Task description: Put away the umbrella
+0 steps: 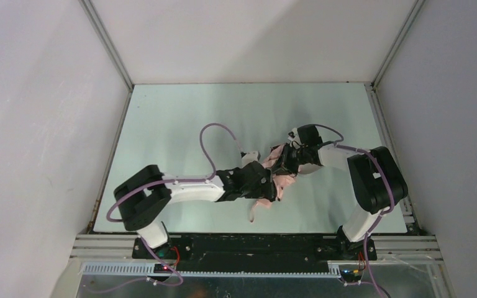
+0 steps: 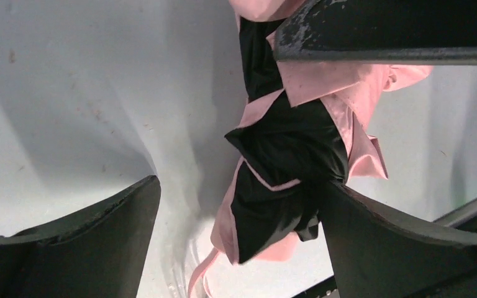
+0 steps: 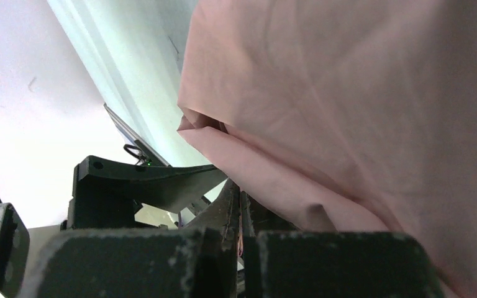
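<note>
- Salmon-pink fabric with a black lining makes up the umbrella [image 2: 286, 155]. It lies bunched on the table between the two grippers, a little toward the near edge.
- The left gripper [image 2: 242, 248] stands with its jaws wide apart, straddling the gathered canopy and gripping nothing.
- The right gripper [image 3: 242, 242] has its jaws closed. As far as I can see in its wrist view, a fold of pink fabric is pinched between them.
- I judge the load to be light, soft and limp. Loose flaps will slide and pull out. I cannot see the shaft or the handle.
- I recommend taking hold across the thickest gathered part of the bundle, not on a single layer.
- A thin pink strip [image 1: 253, 212] trails toward the arm bases. I cannot tell whether it is the strap.
- The table [image 1: 180, 118] is pale green, smooth and flat, with faint scuffs. I expect the fabric to slide on it easily.
- Plain white walls [image 1: 254, 37] enclose the far end and both sides.
</note>
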You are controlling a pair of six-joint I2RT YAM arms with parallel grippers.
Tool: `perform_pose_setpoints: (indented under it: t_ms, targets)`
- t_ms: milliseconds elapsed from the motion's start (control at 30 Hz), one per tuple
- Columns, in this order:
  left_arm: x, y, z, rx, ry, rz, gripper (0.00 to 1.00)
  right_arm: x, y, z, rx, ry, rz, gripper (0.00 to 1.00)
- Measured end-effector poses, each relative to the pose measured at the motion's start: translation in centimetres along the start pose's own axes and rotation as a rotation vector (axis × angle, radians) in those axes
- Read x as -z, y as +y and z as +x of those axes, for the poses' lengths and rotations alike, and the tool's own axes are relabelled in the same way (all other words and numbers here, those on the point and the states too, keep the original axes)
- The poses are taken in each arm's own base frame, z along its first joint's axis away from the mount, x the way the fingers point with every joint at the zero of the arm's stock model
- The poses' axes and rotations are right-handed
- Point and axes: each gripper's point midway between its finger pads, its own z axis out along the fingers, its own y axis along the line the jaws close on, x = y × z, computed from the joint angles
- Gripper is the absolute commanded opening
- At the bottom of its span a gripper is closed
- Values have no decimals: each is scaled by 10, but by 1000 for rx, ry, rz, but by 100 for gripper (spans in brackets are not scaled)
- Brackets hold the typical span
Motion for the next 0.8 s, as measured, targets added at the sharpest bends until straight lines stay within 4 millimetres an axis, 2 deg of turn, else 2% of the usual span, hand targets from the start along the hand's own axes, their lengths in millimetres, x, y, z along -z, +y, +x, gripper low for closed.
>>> perform_pose_setpoints:
  t_ms: [167, 367, 600, 700, 800]
  targets:
    - [-16, -9, 1, -76, 24, -58, 99, 0, 0, -1, -1, -2, -1, 0]
    - [-27, -12, 0, -120, 25, -111, 87, 1, 0, -2, 1, -4, -4, 0]
    - [-46, -36, 2, -251, 45, -226, 52, 7, -3, 2, 11, 11, 23, 0]
    - [-47, -41, 4, -303, 38, -246, 24, 11, -3, 2, 28, 23, 55, 0]
    - [-45, -44, 2, -345, 36, -246, 5, 15, -5, 3, 42, 32, 83, 0]
